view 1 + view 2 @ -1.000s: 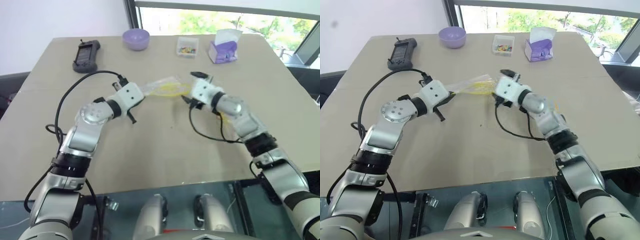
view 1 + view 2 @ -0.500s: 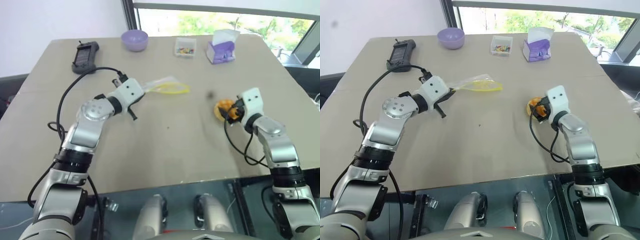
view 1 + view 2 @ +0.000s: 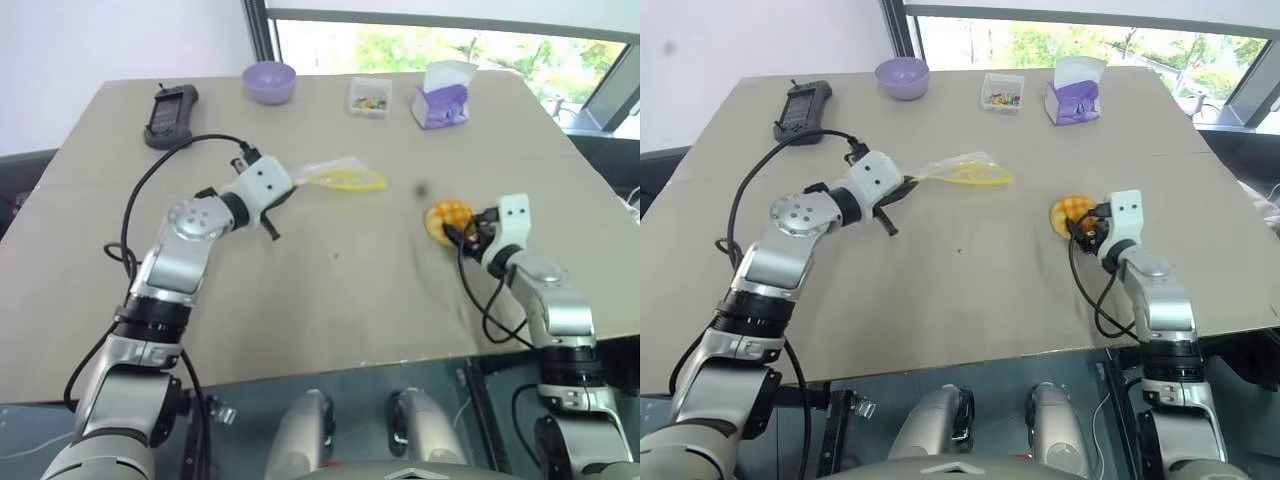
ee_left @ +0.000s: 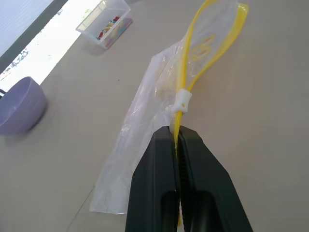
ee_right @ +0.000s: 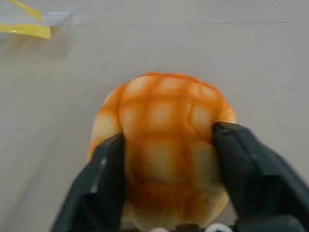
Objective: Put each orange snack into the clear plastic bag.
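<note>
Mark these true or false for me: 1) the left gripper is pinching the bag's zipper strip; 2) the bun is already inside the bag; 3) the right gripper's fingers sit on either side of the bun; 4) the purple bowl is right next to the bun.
1) True: the left gripper is shut on the yellow zipper strip of the clear bag.
2) False: the bun lies on the table, well apart from the bag.
3) True: the right gripper has one finger against each side of the bun.
4) False: the purple bowl stands at the table's far edge.
</note>
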{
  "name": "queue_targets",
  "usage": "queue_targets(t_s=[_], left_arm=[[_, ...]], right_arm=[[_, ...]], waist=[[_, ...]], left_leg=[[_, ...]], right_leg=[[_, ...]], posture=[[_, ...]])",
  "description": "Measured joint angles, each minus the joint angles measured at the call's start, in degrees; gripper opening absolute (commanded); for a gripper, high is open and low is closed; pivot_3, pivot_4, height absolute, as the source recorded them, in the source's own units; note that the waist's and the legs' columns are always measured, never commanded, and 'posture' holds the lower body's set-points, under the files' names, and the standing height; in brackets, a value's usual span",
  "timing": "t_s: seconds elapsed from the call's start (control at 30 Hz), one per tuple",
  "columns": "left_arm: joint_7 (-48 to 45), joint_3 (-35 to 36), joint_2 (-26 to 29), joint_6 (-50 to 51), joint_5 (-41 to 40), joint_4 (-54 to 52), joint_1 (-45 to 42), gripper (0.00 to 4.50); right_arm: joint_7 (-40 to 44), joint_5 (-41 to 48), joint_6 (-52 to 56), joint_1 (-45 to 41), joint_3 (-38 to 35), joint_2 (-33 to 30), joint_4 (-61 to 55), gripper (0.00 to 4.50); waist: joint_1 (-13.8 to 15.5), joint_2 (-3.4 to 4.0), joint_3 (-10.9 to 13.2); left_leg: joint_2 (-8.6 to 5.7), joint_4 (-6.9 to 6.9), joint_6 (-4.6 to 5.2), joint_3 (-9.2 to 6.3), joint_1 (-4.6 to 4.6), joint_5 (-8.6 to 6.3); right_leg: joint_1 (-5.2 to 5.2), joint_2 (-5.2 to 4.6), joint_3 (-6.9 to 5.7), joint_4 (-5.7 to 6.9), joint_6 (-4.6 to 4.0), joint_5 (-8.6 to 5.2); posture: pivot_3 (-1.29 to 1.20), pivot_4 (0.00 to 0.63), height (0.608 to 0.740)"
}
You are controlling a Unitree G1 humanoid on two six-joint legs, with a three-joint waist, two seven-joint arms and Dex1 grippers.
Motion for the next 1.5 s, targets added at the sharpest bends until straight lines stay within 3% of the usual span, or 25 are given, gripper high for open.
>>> queue_targets(t_s=[0.07, 0.17, 0.3, 0.57, 1.17, 1.5], left_arm=[[0.0, 0.0, -0.21, 0.17, -0.45, -0.03, 0.0, 0.0], [0.0, 0.01, -0.26, 0.92, -0.66, -0.04, 0.0, 0.0], [0.01, 0.02, -0.45, 1.21, -1.02, -0.57, 0.01, 0.0], [0.09, -0.1, -1.82, 1.18, -1.0, -2.92, -0.73, 0.0], [-2.29, -0.38, -2.71, 3.23, -2.13, -10.35, 0.86, 0.0], [-12.94, -1.73, 5.27, -8.65, -3.23, -11.3, 7.36, 0.0]], right_arm=[[0.25, 0.02, -0.32, -0.07, 0.15, -0.77, 0.29, 1.12], [0.54, 0.74, -0.17, -0.16, 0.06, -1.41, 0.29, 1.12], [2.0, 8.58, 6.6, -1.95, -3.07, -0.55, -3.64, 1.12], [-0.22, 23.91, 22.1, -10.21, -4.07, 6.81, -14.41, 1.12], [-1.15, 24.12, 22.7, -14.82, 2.02, 9.9, -5.25, 1.12], [5.09, 24.3, 22.93, -19.07, 3.63, 6.62, 4.56, 1.12]], waist=[[0.0, 0.0, 0.0], [0.11, 0.0, 0.0], [0.01, 0.02, 0.02], [0.13, 0.02, 0.02], [-0.04, 0.03, 0.02], [0.01, 0.04, 0.03]], left_leg=[[0.0, 0.0, 0.0, 0.02, 0.0, 0.0], [-0.01, 0.0, 0.01, 0.01, -0.01, 0.0], [0.02, 0.0, 0.0, 0.02, -0.03, 0.0], [0.11, 0.0, 0.01, 0.03, -0.04, -0.01], [0.03, 0.0, 0.09, 0.08, -0.17, -0.06], [0.06, -0.01, 0.1, 0.1, -0.17, -0.07]], right_leg=[[0.0, 0.0, 0.01, 0.0, 0.0, 0.0], [0.0, -0.01, 0.01, 0.0, 0.0, 0.0], [-0.03, -0.01, 0.03, 0.0, 0.0, 0.0], [-0.06, 0.05, 0.02, 0.01, -0.01, 0.01], [-0.18, 0.0, 0.06, -0.01, -0.01, 0.01], [-0.21, 0.0, 0.08, -0.04, -0.02, 0.0]], posture=[[0.0, 0.15, 0.74], [0.0, 0.15, 0.74], [0.0, 0.15, 0.74], [0.0, 0.15, 0.74], [0.0, 0.15, 0.74], [0.0, 0.15, 0.74]])
